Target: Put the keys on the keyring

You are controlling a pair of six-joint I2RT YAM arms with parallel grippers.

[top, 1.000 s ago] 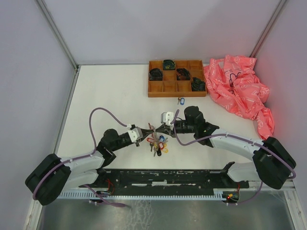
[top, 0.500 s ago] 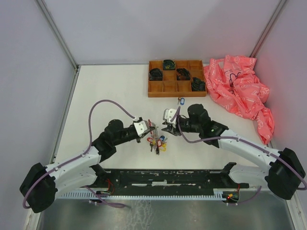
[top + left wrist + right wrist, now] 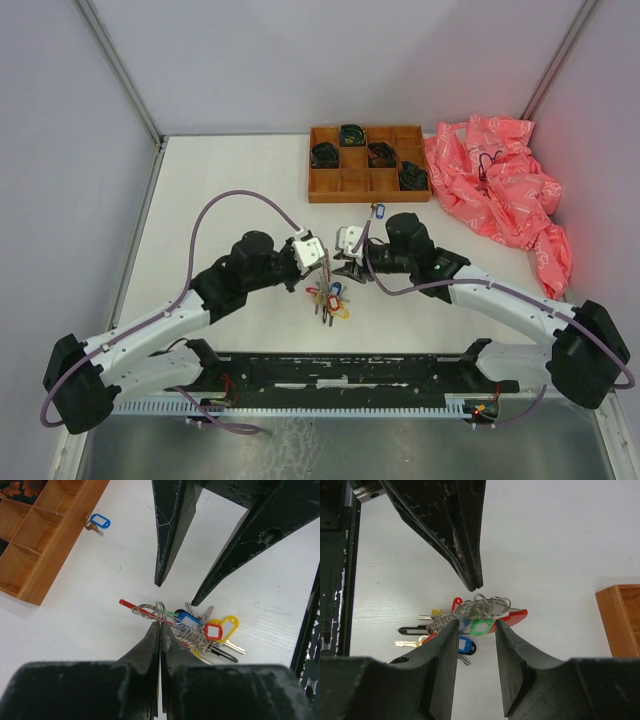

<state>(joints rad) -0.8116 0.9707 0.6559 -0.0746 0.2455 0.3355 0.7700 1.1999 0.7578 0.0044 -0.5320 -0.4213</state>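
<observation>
Near the middle of the bench's (image 3: pixel 220 190) near edge hangs the keyring (image 3: pixel 150 611), held up off the bench, its tagged keys (image 3: pixel 202 630) bunched on it. The left wrist view shows the left gripper (image 3: pixel 160 625) pinched together on the ring's wire. The right wrist view shows the right gripper (image 3: pixel 476 622) parted just above the bunch. A wooden tray (image 3: pixel 325 190) sits at the far edge, a loose blue-tagged key (image 3: pixel 377 210) just beside it. The top view adds a crumpled pink sheet (image 3: pixel 500 190) in the far right corner and pale walls (image 3: pixel 300 60).

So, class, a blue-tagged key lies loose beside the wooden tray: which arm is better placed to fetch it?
Right. The right gripper is open, empty and nearer the blue-tagged key. The left gripper is shut on the keyring.
</observation>
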